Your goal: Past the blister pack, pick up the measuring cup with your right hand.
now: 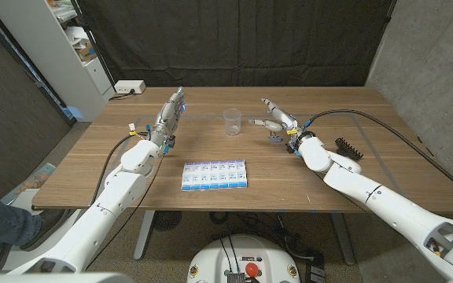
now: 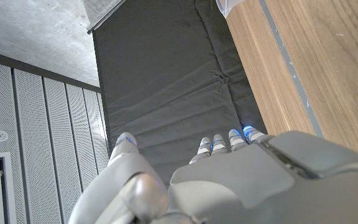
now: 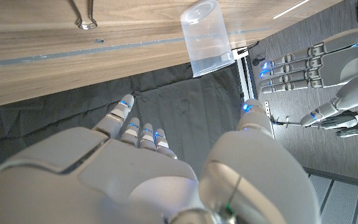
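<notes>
While the clear measuring cup (image 1: 231, 120) stands upright on the wooden bench (image 1: 132, 177), beyond the blue-and-white blister pack (image 1: 215, 175), the right hand (image 1: 276, 122) hovers just beside it, fingers spread and holding nothing. Left hand (image 1: 170, 112) waits on the cup's other side, well apart, fingers extended and empty

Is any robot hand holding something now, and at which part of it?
Nothing is held. The right robot hand is open beside the measuring cup, apart from it. The left robot hand holds nothing.
</notes>
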`<state>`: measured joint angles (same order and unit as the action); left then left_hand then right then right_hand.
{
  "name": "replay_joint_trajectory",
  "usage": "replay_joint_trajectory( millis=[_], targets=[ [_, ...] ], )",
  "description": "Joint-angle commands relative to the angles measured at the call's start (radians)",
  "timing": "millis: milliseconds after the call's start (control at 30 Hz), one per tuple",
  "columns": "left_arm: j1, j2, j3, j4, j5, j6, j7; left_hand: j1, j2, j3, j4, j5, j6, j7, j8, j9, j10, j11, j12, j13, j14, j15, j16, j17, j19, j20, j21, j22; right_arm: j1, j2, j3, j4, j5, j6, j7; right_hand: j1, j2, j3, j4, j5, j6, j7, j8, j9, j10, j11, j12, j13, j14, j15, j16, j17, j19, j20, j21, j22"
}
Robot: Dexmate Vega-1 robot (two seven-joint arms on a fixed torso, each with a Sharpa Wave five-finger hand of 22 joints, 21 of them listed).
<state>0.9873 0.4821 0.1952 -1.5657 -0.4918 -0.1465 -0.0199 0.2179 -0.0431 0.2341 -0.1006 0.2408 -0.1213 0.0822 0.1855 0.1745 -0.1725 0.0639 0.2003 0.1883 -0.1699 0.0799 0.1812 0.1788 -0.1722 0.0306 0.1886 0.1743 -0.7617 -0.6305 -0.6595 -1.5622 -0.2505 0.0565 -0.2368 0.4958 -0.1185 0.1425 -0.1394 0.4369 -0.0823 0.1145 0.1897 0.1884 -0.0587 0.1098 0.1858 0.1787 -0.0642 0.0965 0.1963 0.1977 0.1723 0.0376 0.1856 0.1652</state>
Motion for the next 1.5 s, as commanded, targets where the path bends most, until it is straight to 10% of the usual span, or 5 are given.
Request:
replay_joint_trajectory(
  millis=[33, 1500],
  targets=[
    [0.011, 0.006, -0.003, -0.012, -0.002, -0.004, 0.005, 0.011, 0.001, -0.003, -0.003, -0.001, 0.001, -0.003, 0.003, 0.004, -0.038, -0.006, 0.008, 0.004, -0.085, 0.001, 0.007, 0.004, -0.117, 0.005, 0.007, 0.006, 0.012, 0.014, -0.016, 0.015, -0.011, -0.001, -0.001, 0.014, 0.001, -0.006, -0.001, 0.007, -0.001, 0.024, 0.003, 0.001, 0.007, -0.006, 0.006, 0.006, -0.001, 0.000, 0.004, 0.006, 0.005, 0.006, 0.001, 0.004],
    [0.022, 0.038, -0.004, -0.048, 0.007, 0.032, 0.019, 0.013, 0.003, -0.009, -0.003, -0.002, 0.003, 0.000, 0.003, 0.004, -0.039, -0.006, 0.008, 0.004, -0.085, 0.002, 0.007, 0.004, -0.118, 0.006, 0.007, 0.006, 0.080, 0.068, -0.074, 0.107, -0.047, -0.010, 0.013, 0.021, 0.001, -0.013, 0.002, 0.017, 0.004, 0.012, 0.006, 0.001, 0.013, -0.004, 0.008, 0.006, 0.000, -0.002, 0.007, 0.008, 0.003, 0.007, 0.002, 0.005]
  ],
)
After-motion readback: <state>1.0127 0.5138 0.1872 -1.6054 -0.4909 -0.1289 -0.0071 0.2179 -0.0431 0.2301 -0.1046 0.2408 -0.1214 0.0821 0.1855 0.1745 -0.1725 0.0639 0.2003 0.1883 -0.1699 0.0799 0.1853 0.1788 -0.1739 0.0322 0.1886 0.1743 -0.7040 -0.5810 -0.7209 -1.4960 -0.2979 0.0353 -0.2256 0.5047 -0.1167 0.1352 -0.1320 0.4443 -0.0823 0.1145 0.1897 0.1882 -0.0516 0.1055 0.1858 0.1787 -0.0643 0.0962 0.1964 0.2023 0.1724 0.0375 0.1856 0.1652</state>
